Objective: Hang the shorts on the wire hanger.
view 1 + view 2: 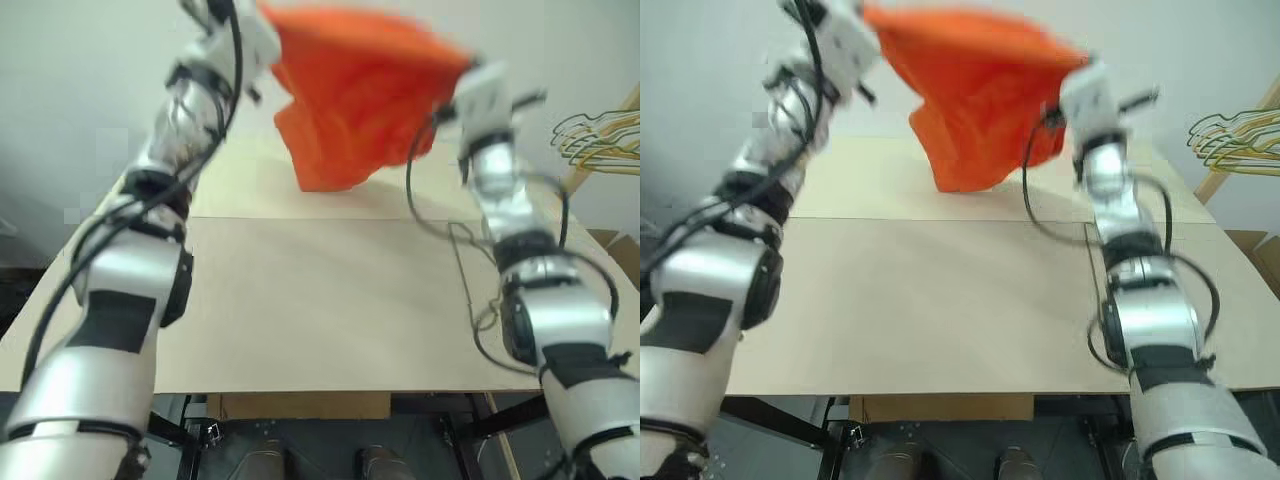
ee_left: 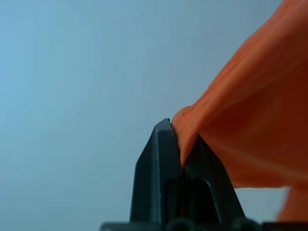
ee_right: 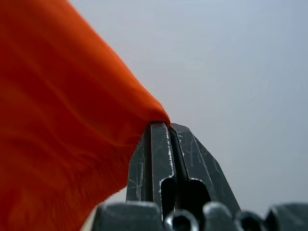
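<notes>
Bare table (image 1: 330, 310) under raised shorts (image 1: 350, 90)

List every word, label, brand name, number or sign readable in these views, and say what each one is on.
None: no readable text in any view.
The shorts are plain orange, with no print or tag showing.
The table is bare board, unmarked.
The left tool and right tool, both pinching the fabric, carry no markings.

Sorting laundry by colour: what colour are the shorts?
Bright orange, plain, no pattern; the shorts show best in the right eye view.
</notes>
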Available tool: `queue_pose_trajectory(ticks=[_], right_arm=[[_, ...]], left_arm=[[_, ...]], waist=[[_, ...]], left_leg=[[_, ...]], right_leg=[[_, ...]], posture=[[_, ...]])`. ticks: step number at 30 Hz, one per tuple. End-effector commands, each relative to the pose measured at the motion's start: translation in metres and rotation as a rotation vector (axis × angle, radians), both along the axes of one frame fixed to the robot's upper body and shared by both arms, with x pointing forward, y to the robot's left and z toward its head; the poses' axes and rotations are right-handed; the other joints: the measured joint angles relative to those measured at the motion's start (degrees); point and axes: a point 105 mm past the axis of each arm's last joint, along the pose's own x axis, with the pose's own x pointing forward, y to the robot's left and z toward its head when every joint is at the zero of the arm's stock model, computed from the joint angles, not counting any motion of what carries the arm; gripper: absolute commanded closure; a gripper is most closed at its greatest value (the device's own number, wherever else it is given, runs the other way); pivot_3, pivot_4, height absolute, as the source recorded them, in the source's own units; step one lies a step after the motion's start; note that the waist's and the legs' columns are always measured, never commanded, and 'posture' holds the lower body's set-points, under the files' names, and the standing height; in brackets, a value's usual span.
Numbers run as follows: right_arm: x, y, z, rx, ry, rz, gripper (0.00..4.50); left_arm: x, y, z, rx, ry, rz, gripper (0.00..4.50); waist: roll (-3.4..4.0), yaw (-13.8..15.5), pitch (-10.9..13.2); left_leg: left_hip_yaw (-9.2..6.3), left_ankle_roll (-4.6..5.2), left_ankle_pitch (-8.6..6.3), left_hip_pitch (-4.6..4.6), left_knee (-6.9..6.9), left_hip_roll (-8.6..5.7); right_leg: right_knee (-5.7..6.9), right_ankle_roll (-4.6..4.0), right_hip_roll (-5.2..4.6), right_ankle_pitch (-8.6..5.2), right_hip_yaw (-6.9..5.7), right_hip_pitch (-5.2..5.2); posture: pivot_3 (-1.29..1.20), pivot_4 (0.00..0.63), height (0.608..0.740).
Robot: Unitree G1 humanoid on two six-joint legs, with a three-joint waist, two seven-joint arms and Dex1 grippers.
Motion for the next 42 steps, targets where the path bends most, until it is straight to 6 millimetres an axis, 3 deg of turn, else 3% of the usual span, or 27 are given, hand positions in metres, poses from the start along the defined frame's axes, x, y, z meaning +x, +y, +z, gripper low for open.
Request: queue_pose_trajectory(ticks=[1,4,8,10,13,19,23,29,33,37,39,42], right_arm=[[-0.026,0.004,-0.012,-0.196,-0.016,0.15,4.5],[-0.045,0.005,-0.047,-0.28,0.093,0.258,4.5],[-0.078,0.015,-0.091,-0.504,0.243,0.436,4.5],[-0.084,0.017,-0.1,-0.553,0.284,0.468,4.5],[-0.094,0.018,-0.122,-0.731,0.363,0.512,4.5],[-0.106,0.014,-0.144,-0.873,0.416,0.52,4.5],[-0.115,0.011,-0.149,-0.903,0.422,0.519,4.5],[-0.132,0.008,-0.153,-0.912,0.456,0.524,4.5],[-0.158,0.008,-0.159,-0.898,0.551,0.592,3.41],[-0.175,0.004,-0.15,-0.824,0.602,0.59,2.19],[-0.177,0.0,-0.142,-0.739,0.626,0.559,1.57],[-0.169,-0.018,-0.12,-0.412,0.709,0.409,0.64]], left_arm=[[-0.026,-0.021,-0.028,0.067,0.068,-0.272,4.48],[-0.05,-0.018,-0.063,0.134,0.181,-0.42,4.48],[-0.099,0.001,-0.105,0.286,0.465,-0.611,4.48],[-0.116,0.008,-0.115,0.343,0.581,-0.649,4.48],[-0.156,0.028,-0.14,0.485,0.903,-0.69,4.48],[-0.205,0.042,-0.168,0.637,1.095,-0.717,4.48],[-0.224,0.042,-0.178,0.652,1.165,-0.719,4.48],[-0.225,0.036,-0.19,0.649,1.17,-0.658,4.48],[-0.223,0.036,-0.189,0.638,1.16,-0.668,3.51],[-0.226,0.045,-0.18,0.641,1.171,-0.719,2.39],[-0.226,0.047,-0.168,0.564,1.193,-0.753,1.8],[-0.213,0.044,-0.13,0.286,1.183,-0.8,0.94]], waist=[[0.06,-0.3,0.0],[0.09,-1.6,0.0],[0.09,-4.3,0.0],[0.09,-5.1,0.0],[0.12,-6.0,0.1],[0.09,-6.0,0.1],[0.09,-5.4,0.1],[0.08,-4.9,0.1],[0.09,-4.7,0.1],[0.08,-4.9,0.1],[0.07,-5.0,0.1],[0.0,-4.8,0.1]], left_leg=[[-0.01,-0.01,0.01,-0.04,0.0,0.0],[-0.06,-0.02,0.02,0.0,0.03,0.03],[-0.13,0.4,-0.22,0.33,0.08,0.1],[-0.16,0.55,-0.31,0.62,0.1,0.14],[-0.1,0.62,-0.28,1.32,0.27,0.16],[-0.1,0.84,0.15,2.51,0.29,0.28],[-0.32,0.47,-0.06,2.88,0.28,0.37],[-0.29,0.85,0.13,2.8,0.24,0.34],[-0.29,0.85,0.13,2.81,0.18,0.34],[-0.3,0.84,0.13,2.86,0.18,0.36],[-0.29,0.83,0.12,2.88,0.18,0.42],[-0.31,0.52,-0.05,2.87,0.18,0.46]], right_leg=[[-0.06,0.01,0.01,0.07,0.01,-0.03],[-0.02,0.01,0.04,0.07,0.03,-0.01],[0.13,0.0,0.11,0.06,0.18,0.25],[0.36,-0.01,0.14,0.04,0.28,0.41],[0.4,-0.05,0.13,0.0,0.38,0.97],[0.65,-0.26,0.07,-0.48,0.41,1.93],[0.71,-0.31,0.0,-0.52,0.41,2.2],[0.74,-0.35,-0.02,-0.63,0.47,2.12],[0.75,-0.36,0.0,-0.67,0.47,2.11],[0.77,-0.32,-0.01,-0.71,0.47,2.13],[0.78,-0.32,-0.01,-0.7,0.47,2.12],[0.85,-0.32,-0.02,-0.7,0.45,2.08]], posture=[[0.1,0.0,0.74],[0.1,0.0,0.74],[0.09,0.0,0.74],[0.09,0.0,0.74],[0.08,0.0,0.74],[0.08,0.0,0.74],[0.06,0.0,0.74],[0.05,0.0,0.74],[0.05,0.0,0.74],[0.05,0.0,0.74],[0.05,0.0,0.74],[0.06,0.0,0.74]])
